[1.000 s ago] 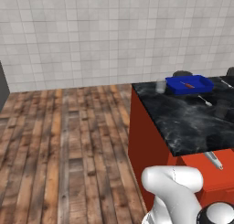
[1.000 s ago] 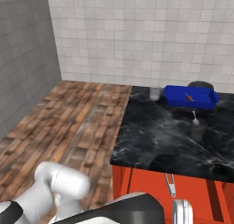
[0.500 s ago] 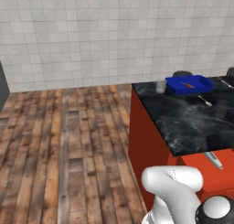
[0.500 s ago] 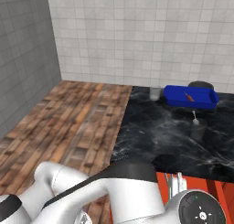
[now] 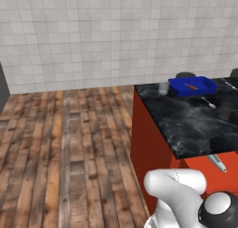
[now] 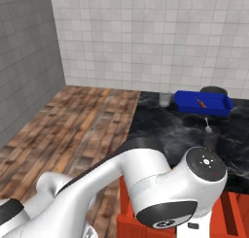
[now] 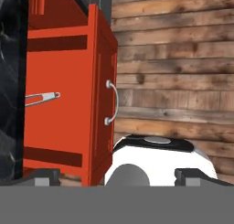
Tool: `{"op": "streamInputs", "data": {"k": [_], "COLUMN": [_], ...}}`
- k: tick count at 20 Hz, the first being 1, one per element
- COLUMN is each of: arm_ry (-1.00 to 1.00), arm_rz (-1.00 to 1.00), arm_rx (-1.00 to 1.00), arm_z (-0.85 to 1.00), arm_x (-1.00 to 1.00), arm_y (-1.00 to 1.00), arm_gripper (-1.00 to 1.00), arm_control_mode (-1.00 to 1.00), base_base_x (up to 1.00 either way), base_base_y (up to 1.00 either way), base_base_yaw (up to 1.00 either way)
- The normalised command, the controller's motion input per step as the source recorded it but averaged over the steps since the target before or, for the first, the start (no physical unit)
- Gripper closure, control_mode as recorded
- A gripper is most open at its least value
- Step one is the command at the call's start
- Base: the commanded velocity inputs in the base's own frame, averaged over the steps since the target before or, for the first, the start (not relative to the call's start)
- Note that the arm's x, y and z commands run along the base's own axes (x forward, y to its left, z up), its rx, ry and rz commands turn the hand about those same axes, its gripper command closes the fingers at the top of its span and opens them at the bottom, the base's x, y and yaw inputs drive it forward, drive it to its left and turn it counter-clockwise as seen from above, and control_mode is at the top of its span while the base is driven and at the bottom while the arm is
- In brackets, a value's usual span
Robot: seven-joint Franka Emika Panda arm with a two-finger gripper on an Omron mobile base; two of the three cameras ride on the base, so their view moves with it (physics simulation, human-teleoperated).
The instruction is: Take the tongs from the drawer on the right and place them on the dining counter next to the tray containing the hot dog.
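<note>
The slim silver-grey metal tongs [image 7: 42,98] lie inside the pulled-out glossy red drawer [image 7: 68,104], at the left of the hand view. The two-finger gripper [image 7: 116,176] at the bottom edge is spread wide, empty. The bright blue rectangular tray [image 5: 192,86] sits upper right on the black marble dining counter [image 5: 186,117].

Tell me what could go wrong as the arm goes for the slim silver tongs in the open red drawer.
1. The slim silver-grey metal tongs lie partly under the black marble dining counter edge, so the wide-open gripper may strike the overhang.
2. The shallow red drawer has raised walls; a low approach could clip them.
3. A thin silver utensil lies beside the bright blue rectangular tray, crowding the placement spot.
</note>
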Motion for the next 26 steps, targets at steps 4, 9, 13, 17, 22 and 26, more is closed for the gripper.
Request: {"op": "streamInputs", "data": {"k": [4,9,13,17,22,26], "arm_ry": [0.08,0.01,0.08,0.19,0.18,0.07], "arm_rz": [0.00,0.00,0.00,0.02,0.01,0.00], "arm_rx": [0.00,0.00,0.00,0.00,0.00,0.00], "arm_z": [0.00,-0.07,-0.03,-0.02,-0.03,-0.13], "arm_x": [0.01,0.30,0.51,0.38,0.12,0.13], "arm_y": [0.00,0.04,0.05,0.02,0.05,0.06], "arm_gripper": [-1.00,-1.00,-1.00,-1.00,-1.00,-1.00], "arm_control_mode": [-1.00,-1.00,-1.00,-1.00,-1.00,-1.00], "base_base_x": [0.00,0.00,0.00,0.00,0.00,0.00], "base_base_y": [0.00,0.00,0.00,0.00,0.00,0.00], "base_base_yaw": [0.00,0.00,0.00,0.00,0.00,0.00]}}
